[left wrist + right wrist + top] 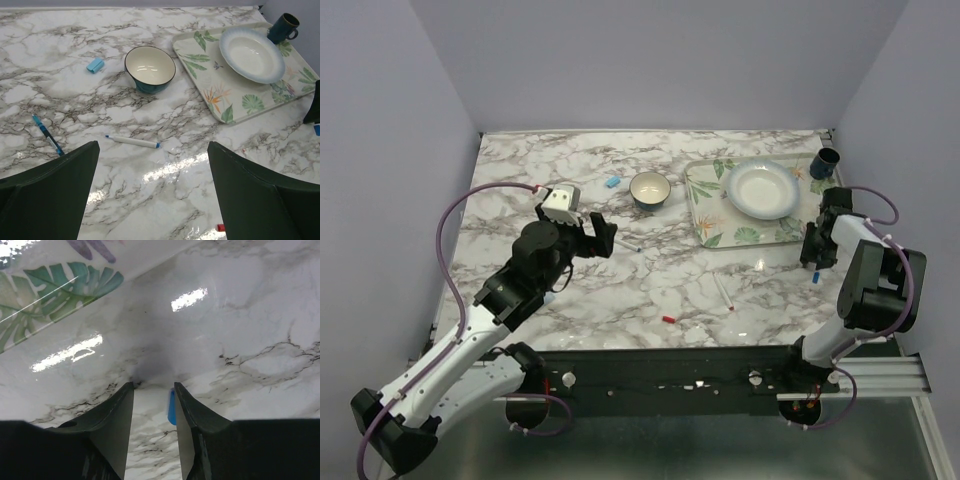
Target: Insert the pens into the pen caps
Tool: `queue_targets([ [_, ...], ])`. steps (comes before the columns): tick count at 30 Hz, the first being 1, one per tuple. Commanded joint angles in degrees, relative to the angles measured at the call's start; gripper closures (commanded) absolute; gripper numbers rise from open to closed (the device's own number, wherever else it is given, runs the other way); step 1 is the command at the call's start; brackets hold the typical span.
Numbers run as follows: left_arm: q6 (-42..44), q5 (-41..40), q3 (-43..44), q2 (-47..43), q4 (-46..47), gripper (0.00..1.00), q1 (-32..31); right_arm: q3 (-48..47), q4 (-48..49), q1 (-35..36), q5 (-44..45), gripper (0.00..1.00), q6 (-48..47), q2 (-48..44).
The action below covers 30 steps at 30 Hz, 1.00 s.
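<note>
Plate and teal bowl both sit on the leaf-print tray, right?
Not quite: the plate is on the tray, but the bowl stands on the bare marble table beside it, off the tray. The left wrist view shows it.

The middle of the tabletop point(660, 285) is left open for passage. From there, 12 o'clock is blocked by the bowl point(650, 190), 2 o'clock by the tray point(705, 225) and its plate point(760, 190), with the cup point(826, 163) set behind; a pen point(723, 293) is laid flat at 4 o'clock.
</note>
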<state>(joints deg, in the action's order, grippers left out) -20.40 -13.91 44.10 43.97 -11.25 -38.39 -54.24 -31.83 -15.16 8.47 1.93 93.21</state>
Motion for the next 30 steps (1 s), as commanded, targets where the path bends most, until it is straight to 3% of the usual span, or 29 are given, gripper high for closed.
queue_targets([
  [1, 0.3, -1.1, -0.6, 0.4, 1.5, 0.01, -0.4, -1.8, -1.4, -0.8, -0.5, 0.51, 0.3, 0.1],
  [4, 0.4, -0.9, -0.4, 0.3, 1.8, 0.01, -0.4, -2.7, -1.8, -0.8, 3.2, 0.47, 1.4, 0.0],
  [10, 0.5, -0.5, -0.7, -1.6, 1.5, 0.01, -0.4, -2.1, -3.2, -1.3, 5.4, 0.51, 2.0, -2.3],
  [19, 0.6, -1.3, -1.3, -2.7, 2.0, 0.01, -0.9, -4.2, -6.8, -4.1, -2.9, 0.62, 1.0, 0.5],
  [30, 0.8, -2.1, -1.2, -1.1, 2.0, 0.01, -1.2, -6.1, -7.9, -5.5, -3.6, 0.66, 0.7, 6.8],
])
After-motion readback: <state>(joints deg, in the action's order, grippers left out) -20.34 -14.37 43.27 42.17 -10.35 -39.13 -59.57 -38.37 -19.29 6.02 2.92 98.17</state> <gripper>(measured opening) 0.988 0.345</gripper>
